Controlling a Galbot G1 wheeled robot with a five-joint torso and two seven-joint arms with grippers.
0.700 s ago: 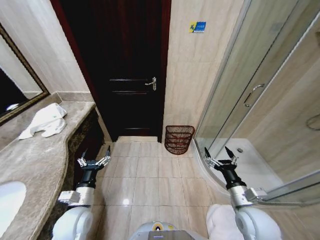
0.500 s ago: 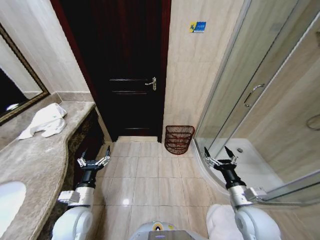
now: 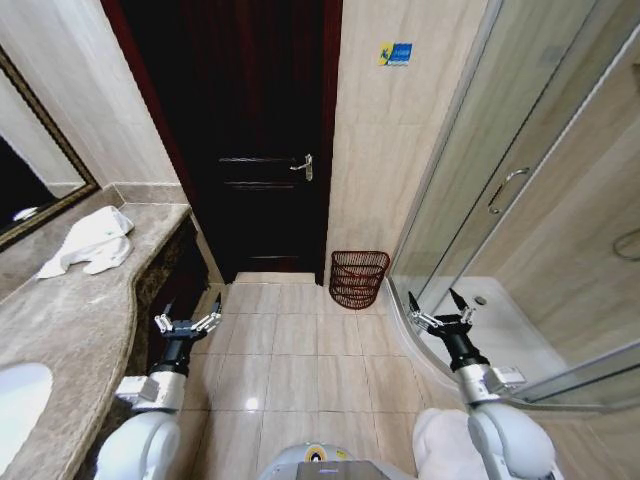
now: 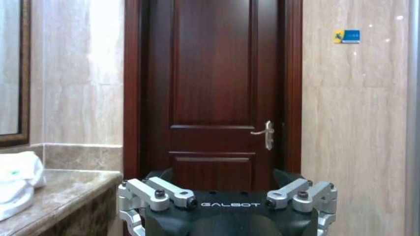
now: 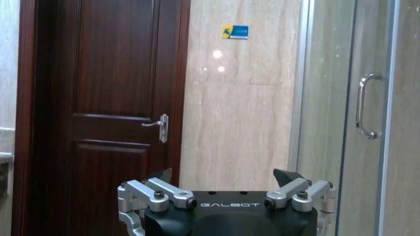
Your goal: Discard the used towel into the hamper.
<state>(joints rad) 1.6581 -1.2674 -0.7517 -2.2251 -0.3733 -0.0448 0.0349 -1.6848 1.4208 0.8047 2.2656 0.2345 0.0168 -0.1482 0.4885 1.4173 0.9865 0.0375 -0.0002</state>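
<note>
Both grippers hang spread and empty over the floor, left gripper [image 3: 187, 322] at 7 o'clock, right gripper [image 3: 440, 312] at 5, probably carried clear. Towel [image 3: 90, 242] lies on the counter [image 3: 60, 330] at 9; hamper [image 3: 358, 278] stands by the door [image 3: 260, 130] at 5.

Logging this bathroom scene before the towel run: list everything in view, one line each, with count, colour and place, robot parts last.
towel: one, white, crumpled on the counter at the robot's left.
hamper: one, reddish-brown wire, on the floor against the wall right of the door.
counter: one, grey-brown marble, along the left.
sink: one, white, set in the near counter.
mirror: one, dark-framed, on the wall above the counter.
door: one, dark wood, shut, straight ahead.
sticker: one, blue and yellow, on the tiled wall.
shower enclosure: one, glass, right.
left gripper: open, empty, low beside the counter.
right gripper: open, empty, low by the shower.
</note>
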